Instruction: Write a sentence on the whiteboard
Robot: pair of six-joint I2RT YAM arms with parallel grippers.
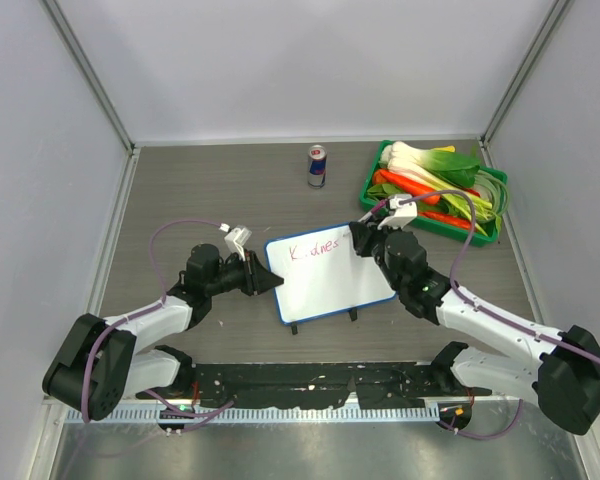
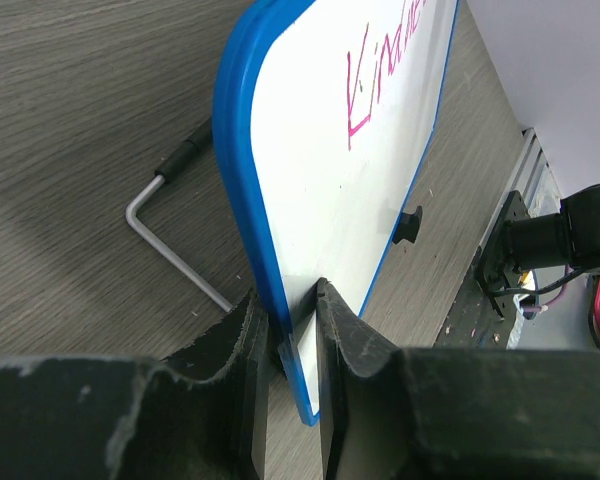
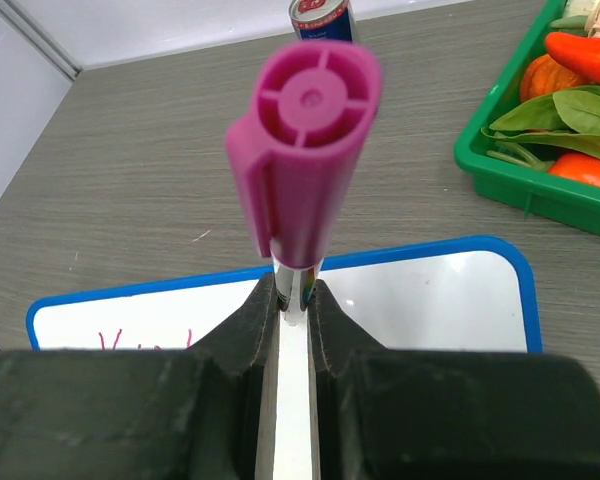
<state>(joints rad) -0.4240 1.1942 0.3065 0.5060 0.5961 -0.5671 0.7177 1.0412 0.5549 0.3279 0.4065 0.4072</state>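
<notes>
Top view: the whiteboard [image 1: 330, 280] sits on the desk [image 1: 210, 190], the sentence [image 1: 318, 249] along its far edge, my left fingers [image 1: 263, 282] at its left edge, my right fingers [image 1: 361, 238] at its far right corner. Left wrist view: my left fingers, barely parted, pinch the board's blue rim; I judge it light, stiff and slick, best held there. Right wrist view: my right fingers clamp a magenta marker [image 3: 305, 150] above the board.

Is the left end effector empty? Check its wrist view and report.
No, the left end effector is clamped on the blue-rimmed edge of the small rectangular whiteboard.
</notes>
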